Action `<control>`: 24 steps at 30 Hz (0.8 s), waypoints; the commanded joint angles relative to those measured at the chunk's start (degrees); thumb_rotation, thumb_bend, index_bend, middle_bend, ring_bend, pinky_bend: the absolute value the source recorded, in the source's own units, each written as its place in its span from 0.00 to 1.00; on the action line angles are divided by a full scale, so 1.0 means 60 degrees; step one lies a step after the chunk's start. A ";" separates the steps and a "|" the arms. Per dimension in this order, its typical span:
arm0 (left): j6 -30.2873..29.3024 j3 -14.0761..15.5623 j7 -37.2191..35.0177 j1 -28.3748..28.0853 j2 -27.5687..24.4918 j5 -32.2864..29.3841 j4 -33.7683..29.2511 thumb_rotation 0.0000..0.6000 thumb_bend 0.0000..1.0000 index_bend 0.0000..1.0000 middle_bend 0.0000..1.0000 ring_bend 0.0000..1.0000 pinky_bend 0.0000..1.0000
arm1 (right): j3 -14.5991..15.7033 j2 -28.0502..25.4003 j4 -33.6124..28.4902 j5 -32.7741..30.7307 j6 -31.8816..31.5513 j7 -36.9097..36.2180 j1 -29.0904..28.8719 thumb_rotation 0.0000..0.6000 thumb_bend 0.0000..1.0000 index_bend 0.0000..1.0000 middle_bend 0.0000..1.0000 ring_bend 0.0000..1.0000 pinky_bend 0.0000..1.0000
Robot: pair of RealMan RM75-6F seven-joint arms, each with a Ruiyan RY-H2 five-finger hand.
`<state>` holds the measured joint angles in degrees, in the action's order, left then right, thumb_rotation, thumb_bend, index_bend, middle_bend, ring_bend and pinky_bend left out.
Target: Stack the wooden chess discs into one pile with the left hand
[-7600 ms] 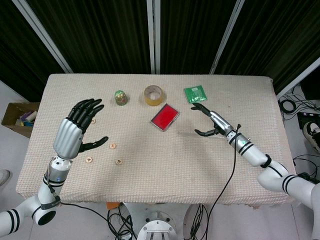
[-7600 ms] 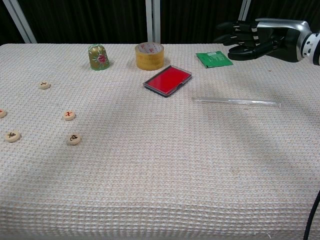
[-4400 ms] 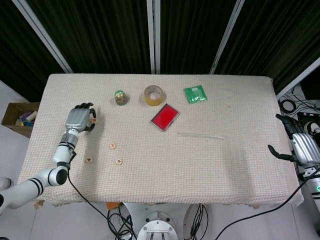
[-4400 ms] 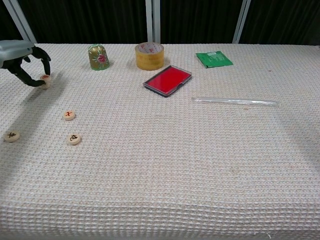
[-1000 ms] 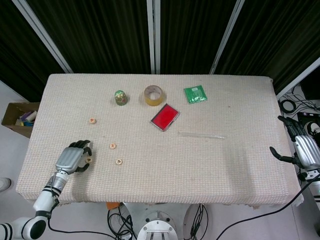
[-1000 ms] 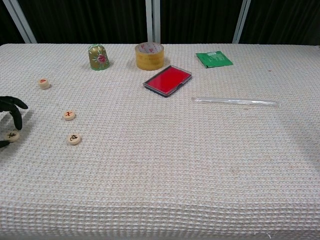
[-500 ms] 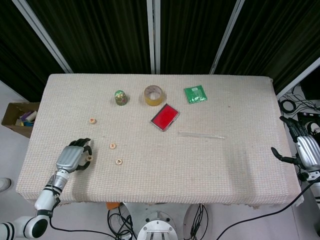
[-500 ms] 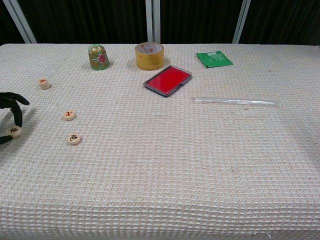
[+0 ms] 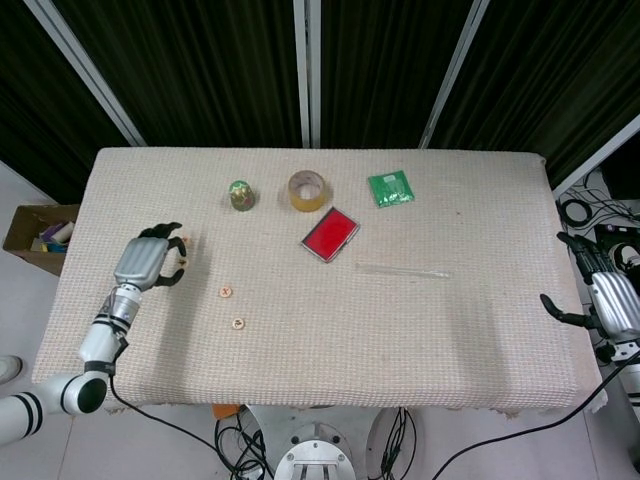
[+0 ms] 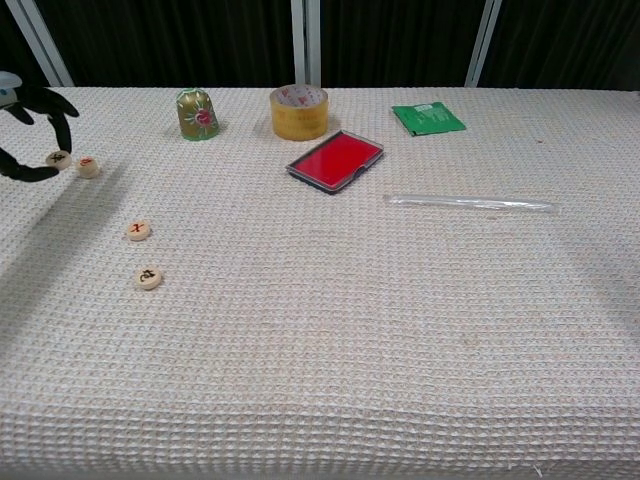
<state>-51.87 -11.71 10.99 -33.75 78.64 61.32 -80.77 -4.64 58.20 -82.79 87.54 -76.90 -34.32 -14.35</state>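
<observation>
the left hand (image 9: pixel 150 262) hangs over the table's left side, fingers curled, pinching something small; the right hand (image 9: pixel 605 302) waits beyond the right edge, fingers spread.

You worked in a robot lab or test bay: black curtains (image 9: pixel 200 60) with metal rails filled the frame's top, a cloth-draped table (image 9: pixel 320 340) sat at centre, and loose cables (image 9: pixel 590 215) ran along the right edge.

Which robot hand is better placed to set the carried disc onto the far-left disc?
Left. The left robot hand pinches a disc right beside the far-left disc. The right robot hand hangs open off the table's opposite edge, far from every disc.
</observation>
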 commanded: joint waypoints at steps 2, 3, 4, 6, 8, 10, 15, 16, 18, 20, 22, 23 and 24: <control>0.0845 -0.0299 0.0639 -0.0813 0.0621 -0.0962 0.1080 1.00 0.41 0.52 0.13 0.11 0.18 | -0.0001 -0.0021 -0.0004 -0.0057 -0.0018 0.0002 0.0049 1.00 0.26 0.00 0.10 0.00 0.00; 0.0966 -0.0317 0.0705 -0.0914 0.0731 -0.1136 0.1267 1.00 0.41 0.52 0.13 0.11 0.18 | -0.0001 -0.0027 -0.0002 -0.0073 -0.0022 0.0001 0.0062 1.00 0.26 0.00 0.10 0.00 0.00; 0.1101 -0.0339 0.0768 -0.1032 0.0874 -0.1342 0.1510 1.00 0.41 0.52 0.13 0.11 0.18 | -0.0002 -0.0036 -0.0001 -0.0093 -0.0024 0.0001 0.0076 1.00 0.26 0.00 0.10 0.00 0.00; 0.1275 -0.0347 0.0845 -0.1177 0.1058 -0.1605 0.1862 1.00 0.41 0.52 0.13 0.11 0.18 | -0.0002 -0.0046 0.0002 -0.0119 -0.0003 0.0003 0.0085 1.00 0.26 0.00 0.10 0.00 0.00; 0.1415 -0.0341 0.0914 -0.1297 0.1212 -0.1846 0.2190 1.00 0.41 0.52 0.13 0.11 0.18 | -0.0009 -0.0057 0.0000 -0.0139 0.0012 0.0005 0.0089 1.00 0.26 0.00 0.10 0.00 0.00; 0.1497 -0.0318 0.0985 -0.1377 0.1303 -0.2032 0.2427 1.00 0.41 0.52 0.13 0.11 0.18 | -0.0021 -0.0066 -0.0002 -0.0150 0.0011 0.0007 0.0093 1.00 0.26 0.00 0.10 0.00 0.00; 0.1552 -0.0273 0.1096 -0.1478 0.1365 -0.2308 0.2662 1.00 0.41 0.51 0.13 0.11 0.18 | -0.0030 -0.0037 0.0037 -0.0192 0.0074 -0.0015 0.0086 1.00 0.26 0.00 0.10 0.00 0.00; 0.1585 -0.0258 0.1141 -0.1508 0.1374 -0.2395 0.2711 1.00 0.41 0.50 0.13 0.11 0.18 | -0.0030 -0.0023 0.0052 -0.0195 0.0091 -0.0026 0.0082 1.00 0.26 0.00 0.10 0.00 0.00; 0.1635 -0.0250 0.1196 -0.1556 0.1394 -0.2537 0.2796 1.00 0.41 0.50 0.13 0.11 0.18 | -0.0029 -0.0007 0.0071 -0.0189 0.0096 -0.0038 0.0082 1.00 0.26 0.00 0.10 0.00 0.00; 0.1676 -0.0255 0.1238 -0.1606 0.1429 -0.2702 0.2908 1.00 0.41 0.50 0.13 0.11 0.18 | -0.0030 -0.0002 0.0083 -0.0186 0.0088 -0.0039 0.0089 1.00 0.26 0.00 0.10 0.00 0.00; 0.1716 -0.0252 0.1278 -0.1651 0.1465 -0.2853 0.3032 1.00 0.41 0.50 0.13 0.11 0.18 | -0.0036 -0.0009 0.0083 -0.0196 0.0079 -0.0040 0.0101 1.00 0.26 0.00 0.10 0.00 0.00; 0.1733 -0.0248 0.1296 -0.1669 0.1480 -0.2912 0.3089 1.00 0.41 0.50 0.13 0.11 0.18 | -0.0038 -0.0013 0.0082 -0.0201 0.0076 -0.0040 0.0107 1.00 0.26 0.00 0.10 0.00 0.00; 0.1742 -0.0247 0.1306 -0.1682 0.1495 -0.2967 0.3142 1.00 0.41 0.49 0.13 0.11 0.18 | -0.0038 -0.0017 0.0081 -0.0206 0.0073 -0.0041 0.0114 1.00 0.26 0.00 0.10 0.00 0.00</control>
<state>-41.56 -13.21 18.68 -43.69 87.47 43.78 -62.18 -4.87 58.09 -82.31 86.31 -76.47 -34.57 -13.65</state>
